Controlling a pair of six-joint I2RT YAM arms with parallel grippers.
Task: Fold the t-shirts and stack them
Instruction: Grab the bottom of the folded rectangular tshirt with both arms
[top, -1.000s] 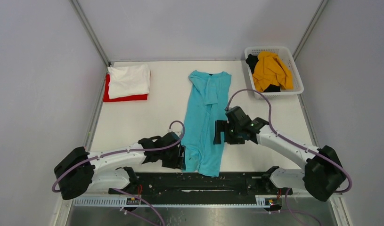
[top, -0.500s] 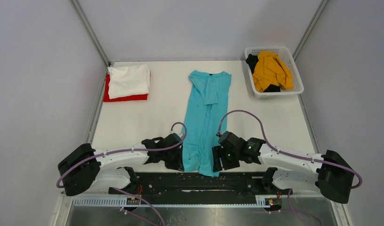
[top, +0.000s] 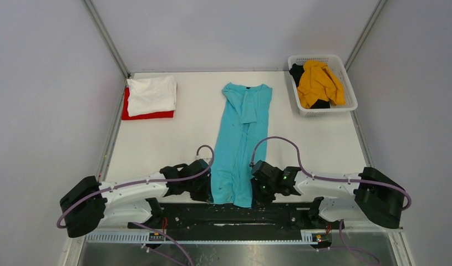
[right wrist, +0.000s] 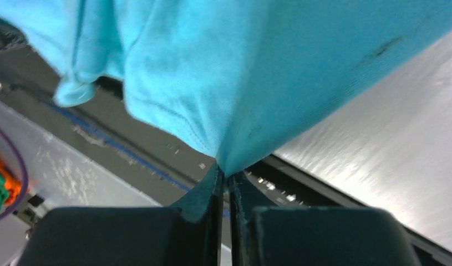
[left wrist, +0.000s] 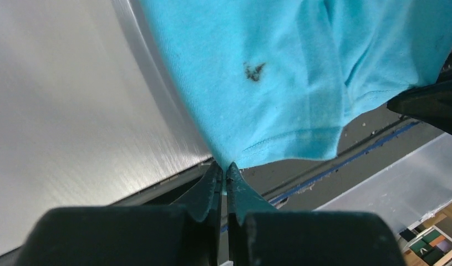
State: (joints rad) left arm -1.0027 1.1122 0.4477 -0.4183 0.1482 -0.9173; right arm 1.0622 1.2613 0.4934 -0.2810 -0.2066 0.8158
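Observation:
A light blue t-shirt (top: 240, 138) lies lengthwise down the middle of the table, folded into a narrow strip with its collar at the far end. My left gripper (top: 211, 191) is shut on the shirt's near left hem corner (left wrist: 226, 160). My right gripper (top: 255, 193) is shut on the near right hem corner (right wrist: 223, 160). Both wrist views show blue cloth (left wrist: 279, 72) pinched between the fingertips at the table edge. A folded white t-shirt (top: 152, 94) lies on a folded red one (top: 147, 114) at the far left.
A white basket (top: 350, 103) at the far right holds a yellow garment (top: 319, 83) and a black one (top: 296, 72). The black base rail (top: 234, 215) runs along the near table edge under the hem. Grey walls close in both sides.
The right arm swung from beside the shirt's middle down to its near right corner and closed on the hem. The left gripper closed on the near left corner. The hem has narrowed a little.

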